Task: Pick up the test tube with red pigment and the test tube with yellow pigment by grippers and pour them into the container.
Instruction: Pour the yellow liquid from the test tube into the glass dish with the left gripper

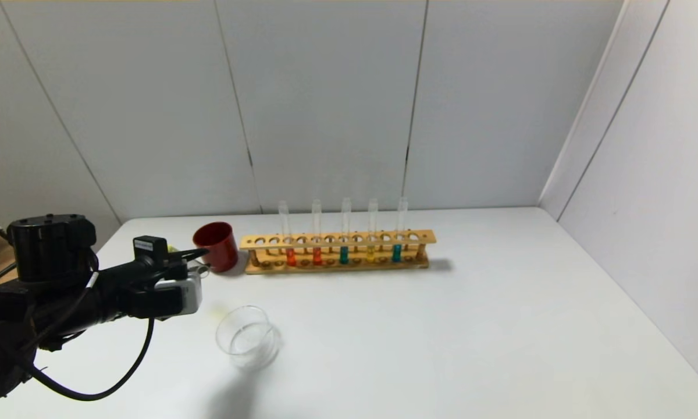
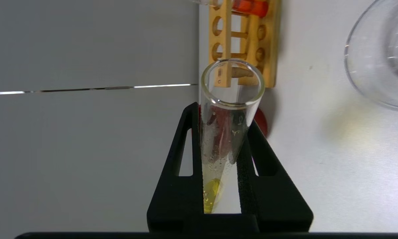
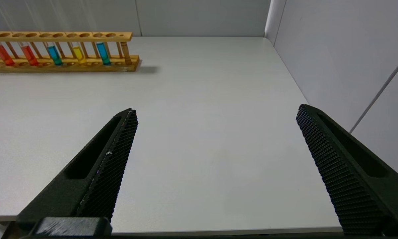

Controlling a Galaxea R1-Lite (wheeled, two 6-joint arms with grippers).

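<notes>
My left gripper [image 1: 195, 259] is shut on the test tube with yellow pigment [image 2: 230, 109], held tipped over above the table between the red cup and the container. A little yellow liquid [image 2: 212, 194] sits at the tube's round end; its open mouth points towards the rack's end. The container [image 1: 248, 337], a low clear glass beaker, stands just front-right of that gripper and shows in the left wrist view [image 2: 381, 56]. Two test tubes with red pigment [image 1: 291, 256] [image 1: 317, 256] stand in the wooden rack [image 1: 337, 240]. My right gripper [image 3: 216, 110] is open and empty over the table's right front, out of the head view.
The rack also holds two teal tubes [image 1: 344, 254] [image 1: 396, 253] and a paler yellow tube [image 1: 371, 253]. A dark red cup [image 1: 216, 246] stands at the rack's left end, close behind my left gripper. White walls close the back and right.
</notes>
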